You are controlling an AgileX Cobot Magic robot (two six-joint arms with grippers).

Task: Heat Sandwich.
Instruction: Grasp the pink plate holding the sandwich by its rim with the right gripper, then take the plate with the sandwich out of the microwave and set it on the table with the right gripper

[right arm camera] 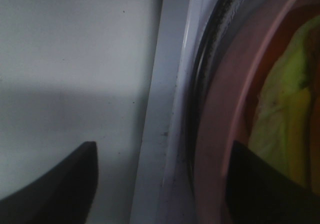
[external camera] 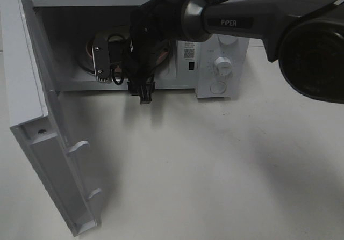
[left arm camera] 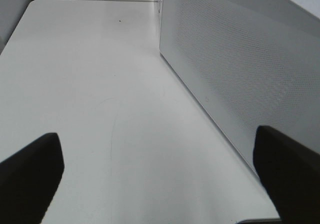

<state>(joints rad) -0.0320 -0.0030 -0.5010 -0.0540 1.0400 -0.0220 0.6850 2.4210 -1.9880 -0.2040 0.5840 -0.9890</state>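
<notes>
Saw a white microwave (external camera: 223, 41) at the back of the surface (external camera: 204, 165), its door (external camera: 32, 106) swung wide open on the left of the overhead view. Noted a dial (external camera: 222, 65) on the control panel right of the cavity, with a round button (external camera: 217, 87) just below it.

Saw the right arm (external camera: 242, 22) stretched in from the right, its end inside the open cavity, with wrist and cables blocking most of the inside. Made out part of a round salmon-pink plate (external camera: 90, 49) in the cavity. Couldn't see the sandwich from overhead, hidden by the arm.

Found the sandwich (right arm camera: 282, 119) in the right wrist view: pale yellow, lying flat on the pink plate, inside the microwave.

Noted the right fingers (right arm camera: 60, 189) spread apart, one over the plate just beside the sandwich, the other outside the plate over plain white. Saw the plate rim and a dark glass tray edge (right arm camera: 205, 73) between them. Saw no clamp on the rim, so marked them as parted and holding nothing. Couldn't tell about any contact with the plate.

Noted the left fingers (left arm camera: 30, 179) wide apart with nothing between, over bare surface near a white dotted panel (left arm camera: 240, 73). Couldn't tell whether door or microwave side.
</notes>
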